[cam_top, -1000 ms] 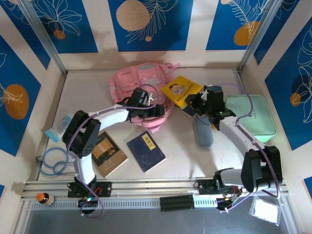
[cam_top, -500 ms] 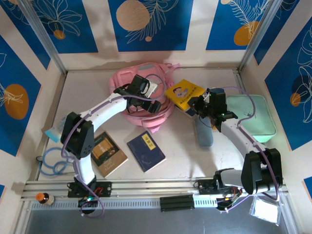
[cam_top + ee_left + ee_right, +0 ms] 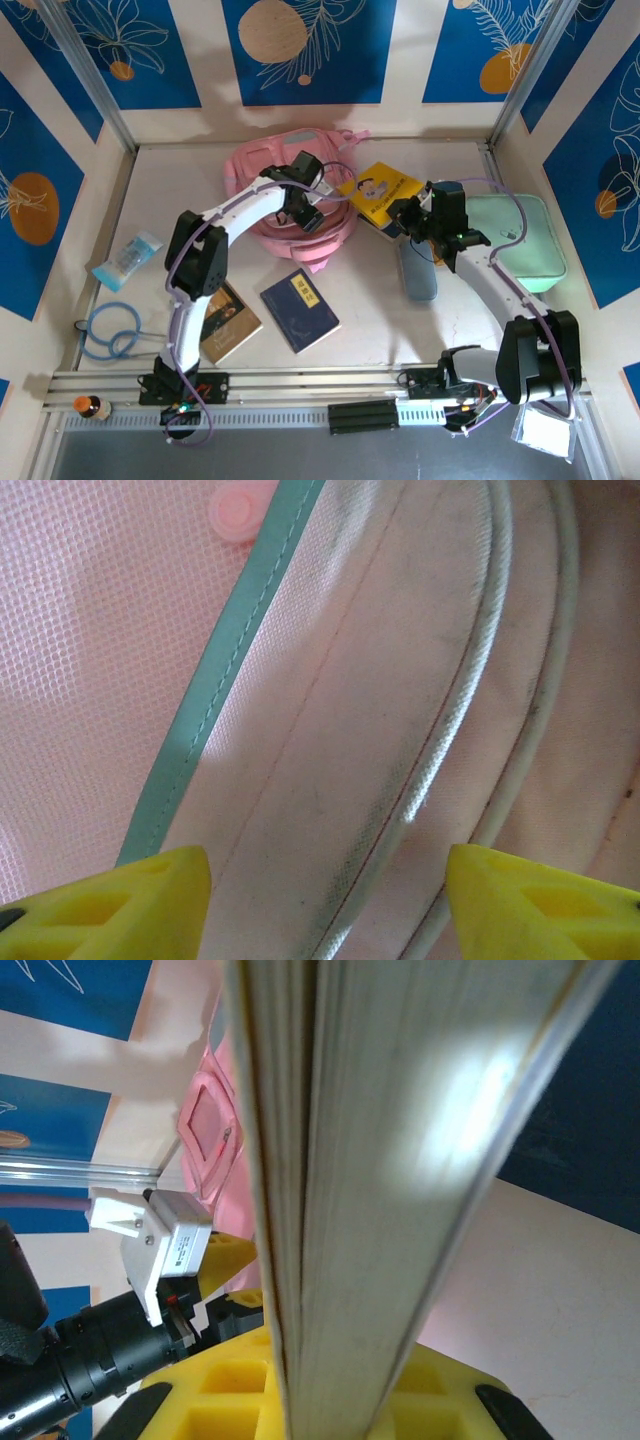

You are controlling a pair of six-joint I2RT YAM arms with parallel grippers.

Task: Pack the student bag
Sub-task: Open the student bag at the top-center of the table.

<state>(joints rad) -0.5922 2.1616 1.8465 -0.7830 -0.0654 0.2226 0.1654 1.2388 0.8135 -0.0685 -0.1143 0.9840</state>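
The student bag is lying at the counter's rear centre — the left gripper is hovering over it; the held book is sitting just right, the flat case farther right, a closed book in front.

A robot test cell in a lab: a pale bench boxed in by blue leaf-print wall panels beyond and to either side of the left end effector, bare aluminium corner posts, and, nearer than it, a slotted aluminium mounting rail carrying both arm bases and loose cabling
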